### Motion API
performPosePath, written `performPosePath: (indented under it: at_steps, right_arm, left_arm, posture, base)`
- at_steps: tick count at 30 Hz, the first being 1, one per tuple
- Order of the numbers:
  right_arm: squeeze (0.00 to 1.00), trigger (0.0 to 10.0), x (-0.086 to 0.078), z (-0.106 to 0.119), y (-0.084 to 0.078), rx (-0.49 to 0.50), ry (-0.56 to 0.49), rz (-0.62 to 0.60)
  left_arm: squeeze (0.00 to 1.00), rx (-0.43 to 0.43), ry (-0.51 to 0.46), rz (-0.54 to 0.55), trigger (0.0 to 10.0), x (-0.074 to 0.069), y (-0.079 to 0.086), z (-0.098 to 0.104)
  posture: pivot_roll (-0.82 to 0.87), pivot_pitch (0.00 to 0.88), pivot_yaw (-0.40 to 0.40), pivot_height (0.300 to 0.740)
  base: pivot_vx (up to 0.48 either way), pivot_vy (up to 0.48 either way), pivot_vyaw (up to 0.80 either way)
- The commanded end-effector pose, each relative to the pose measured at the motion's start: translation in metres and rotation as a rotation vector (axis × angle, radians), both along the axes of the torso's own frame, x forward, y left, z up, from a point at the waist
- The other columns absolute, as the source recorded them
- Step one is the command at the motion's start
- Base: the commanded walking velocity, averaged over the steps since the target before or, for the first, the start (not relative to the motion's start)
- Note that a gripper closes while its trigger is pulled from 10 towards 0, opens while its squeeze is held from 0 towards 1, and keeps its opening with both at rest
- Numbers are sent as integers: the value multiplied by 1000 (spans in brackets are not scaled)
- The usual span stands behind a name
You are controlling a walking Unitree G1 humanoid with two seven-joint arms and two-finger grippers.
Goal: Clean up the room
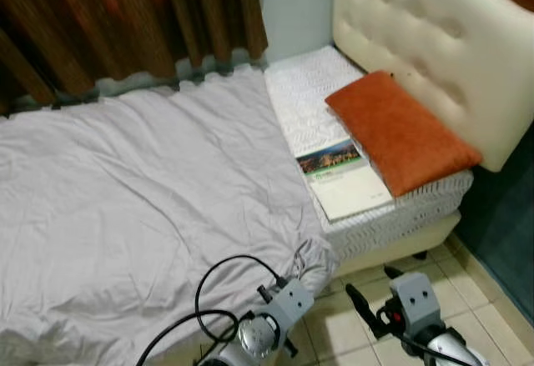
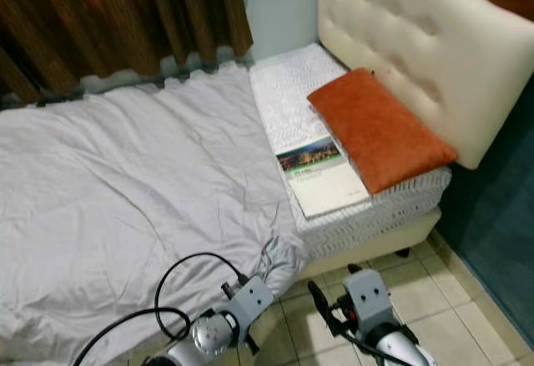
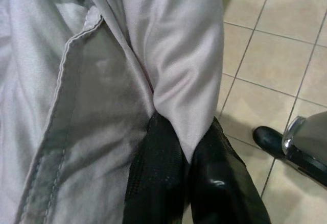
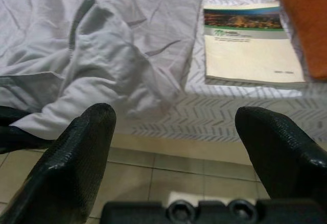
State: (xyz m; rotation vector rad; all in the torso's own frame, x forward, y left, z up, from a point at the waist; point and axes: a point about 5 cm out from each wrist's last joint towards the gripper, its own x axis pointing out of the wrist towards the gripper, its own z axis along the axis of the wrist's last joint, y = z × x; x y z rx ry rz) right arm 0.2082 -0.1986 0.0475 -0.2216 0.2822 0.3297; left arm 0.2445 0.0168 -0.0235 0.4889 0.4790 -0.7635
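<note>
The grey bedsheet [image 1: 142, 199] covers most of the bed, spread from the curtain side down to the near edge, with the strip at the headboard end left bare. Its near corner by that bare strip hangs bunched over the bed's edge, and the left gripper [image 3: 186, 157] is pinched shut on that corner: in the left wrist view a fold of the cloth disappears between the two black fingers [image 3: 158, 178], hem seam running alongside. The hold looks meant for drawing the sheet toward the headboard, so that it covers the exposed mattress [image 1: 309, 103], though that is a judgement from the lie of the cloth.

On the bare mattress an orange pillow [image 1: 400, 132] lies at an angle against the cream tufted headboard [image 1: 434, 41]. Touching the pillow's lower edge, a booklet [image 1: 342, 180] with a landscape photo on its cover lies near the mattress's front corner. It would sit under the sheet if the cloth were pulled across, so it probably wants moving first.

The left arm is low in front of the robot, wrist turned toward the bed's near edge, its black cable [image 1: 209, 295] looping above it. The right gripper [image 4: 173, 147] hovers over the tiled floor [image 1: 434, 266] just off the bed's front corner, fingers spread wide and holding nothing, facing the booklet and the bunched corner. Brown curtains [image 1: 125, 16] hang behind the bed.
</note>
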Motion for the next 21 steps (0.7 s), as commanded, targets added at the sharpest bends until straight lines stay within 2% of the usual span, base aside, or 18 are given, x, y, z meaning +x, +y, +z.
performPosePath:
  at_steps: [1,5,6,10,15,21]
  right_arm:
    - [0,10000,-1,0,3,-4,2,15]
    - [0,10000,-1,-1,3,-6,4,17]
    - [0,10000,-2,-2,3,-8,7,20]
    - [0,10000,-2,-1,4,-7,6,23]
    - [0,10000,-2,-2,4,-5,7,24]
    - [0,10000,-1,-3,7,0,9,31]
  left_arm:
    - [0,-69,50,-122,10000,-22,-45,4]
    - [0,-64,54,-159,10000,-29,-50,3]
    - [0,-87,61,-162,10000,-31,-54,4]
    - [0,-137,56,-99,10000,-23,-52,9]
    - [0,-120,55,-72,10000,-17,-47,10]
    - [0,-93,52,-82,10000,-16,-45,8]
  posture:
    - [-309,132,81,740]
    - [-309,136,79,740]
    - [-310,136,78,740]
    - [-308,140,79,740]
    - [-303,141,80,740]
    - [-296,142,79,740]
  base:
    - [0,0,0]
    - [0,0,0]
    - [0,0,0]
    - [0,0,0]
    - [-328,-351,0]
    - [0,0,0]
